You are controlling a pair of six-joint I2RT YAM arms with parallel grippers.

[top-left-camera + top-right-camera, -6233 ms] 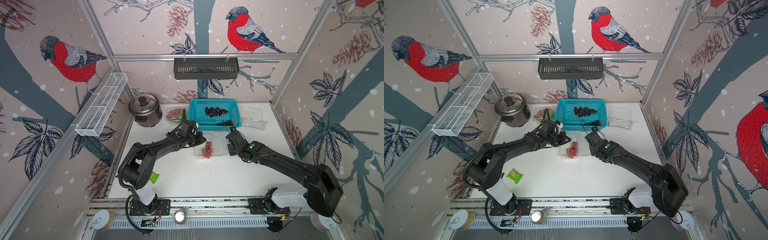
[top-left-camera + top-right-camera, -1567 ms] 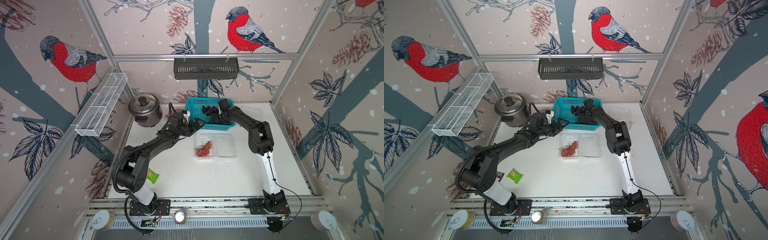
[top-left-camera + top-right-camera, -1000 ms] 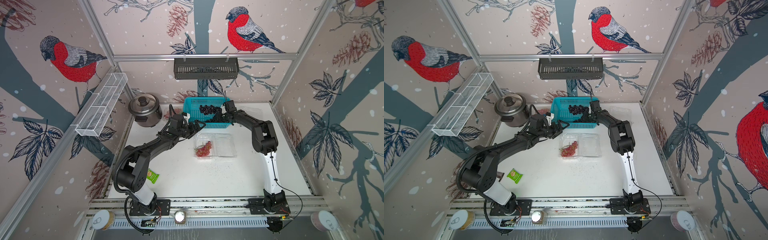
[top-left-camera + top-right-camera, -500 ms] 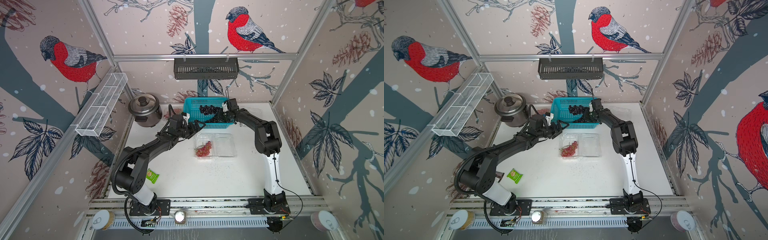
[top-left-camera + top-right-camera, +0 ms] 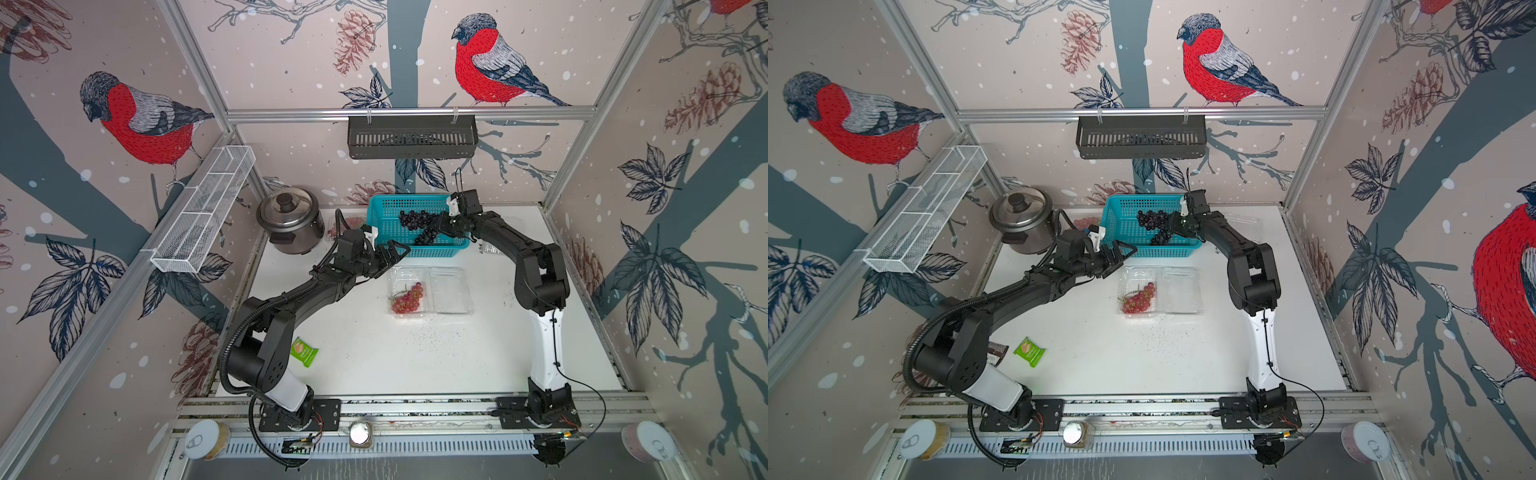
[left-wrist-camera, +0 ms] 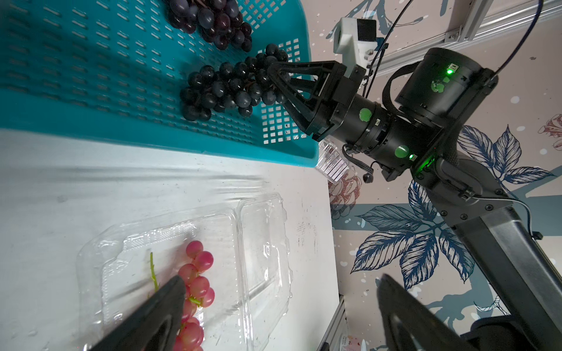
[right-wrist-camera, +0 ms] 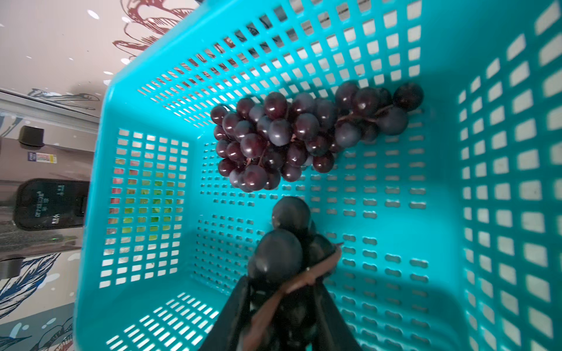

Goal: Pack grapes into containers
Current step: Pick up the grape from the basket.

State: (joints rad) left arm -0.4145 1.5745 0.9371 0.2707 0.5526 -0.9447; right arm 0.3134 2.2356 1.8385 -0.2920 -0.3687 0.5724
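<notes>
Grapes (image 5: 351, 223), red ones, show half hidden in the back-left punnet (image 5: 332, 232) beside the rice cooker (image 5: 291, 220). My left gripper (image 5: 398, 258) hangs spread and empty. A red bunch (image 5: 407, 297) lies in the open punnet (image 5: 451, 291) mid-desk. Two dark bunches sit in the teal basket (image 5: 415, 251), and my right gripper (image 6: 272, 79) pinches the nearer dark bunch (image 6: 222, 91). The right-hand punnet (image 5: 1250, 220) looks empty, so I judge the dark grapes are what is left.

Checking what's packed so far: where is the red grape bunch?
In both top views the red grape bunch lies in the open clear container mid-table, just in front of the teal basket.
</notes>
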